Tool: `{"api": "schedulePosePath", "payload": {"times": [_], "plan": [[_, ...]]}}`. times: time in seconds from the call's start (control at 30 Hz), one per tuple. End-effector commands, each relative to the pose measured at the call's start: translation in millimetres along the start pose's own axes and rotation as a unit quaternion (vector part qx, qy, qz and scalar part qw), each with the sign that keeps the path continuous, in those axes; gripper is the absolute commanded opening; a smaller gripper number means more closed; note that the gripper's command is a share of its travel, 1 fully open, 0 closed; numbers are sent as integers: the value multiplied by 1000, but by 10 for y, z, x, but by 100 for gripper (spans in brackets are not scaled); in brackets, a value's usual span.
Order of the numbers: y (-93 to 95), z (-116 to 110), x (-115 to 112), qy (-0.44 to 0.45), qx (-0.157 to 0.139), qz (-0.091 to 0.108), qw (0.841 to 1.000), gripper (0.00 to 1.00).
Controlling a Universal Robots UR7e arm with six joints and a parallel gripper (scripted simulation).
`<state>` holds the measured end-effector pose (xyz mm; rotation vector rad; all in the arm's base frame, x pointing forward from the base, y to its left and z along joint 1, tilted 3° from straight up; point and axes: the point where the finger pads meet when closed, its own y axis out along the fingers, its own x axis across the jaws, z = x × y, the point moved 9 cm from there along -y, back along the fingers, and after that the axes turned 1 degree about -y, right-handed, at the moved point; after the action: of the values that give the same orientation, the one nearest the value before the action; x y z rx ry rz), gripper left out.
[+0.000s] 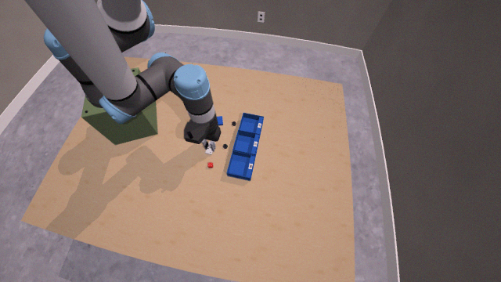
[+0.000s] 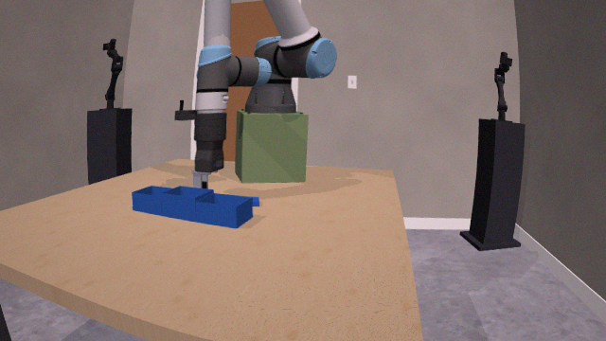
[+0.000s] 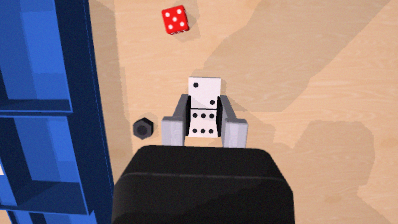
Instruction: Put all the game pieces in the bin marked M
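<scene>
Top view: bin labels [image 1: 255,143] too small to read; jaws [image 1: 209,146] [image 2: 201,181] pinch the domino [image 1: 209,152] [image 3: 204,92], a black nut [image 1: 225,146] [image 3: 143,128] just beside, red die [image 1: 210,164] [image 3: 175,20] near

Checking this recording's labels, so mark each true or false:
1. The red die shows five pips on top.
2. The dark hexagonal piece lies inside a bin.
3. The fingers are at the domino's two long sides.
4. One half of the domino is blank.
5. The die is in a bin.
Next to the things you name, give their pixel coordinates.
1. The red die [image 1: 210,164] [image 3: 175,20] shows five pips on top. True.
2. The dark hexagonal piece [image 1: 225,146] [image 3: 143,128] lies inside a bin. False: it is on the table.
3. The fingers [image 1: 212,146] [image 2: 199,179] are at the domino's [image 1: 209,152] [image 3: 204,90] two long sides. True.
4. One half is blank. False: two and six pips.
5. The die is in a bin. False: on the table.
</scene>
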<state>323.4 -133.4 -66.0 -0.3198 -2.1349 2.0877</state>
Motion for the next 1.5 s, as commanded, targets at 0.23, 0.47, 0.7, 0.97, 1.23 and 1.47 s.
{"api": "schedulePosePath", "payload": {"times": [0.23, 0.47, 0.7, 0.97, 1.23, 1.47], "plan": [[-309, 1, -4, 0, 1, 1, 1000, 49], [-542, 1, -4, 0, 1, 1, 1000, 49], [-575, 1, -4, 0, 1, 1, 1000, 49], [-575, 1, -4, 0, 1, 1, 1000, 49], [-640, 2, -5, 0, 1, 1, 1000, 49], [-641, 86, -229, 0, 1, 1, 1000, 49]]}}
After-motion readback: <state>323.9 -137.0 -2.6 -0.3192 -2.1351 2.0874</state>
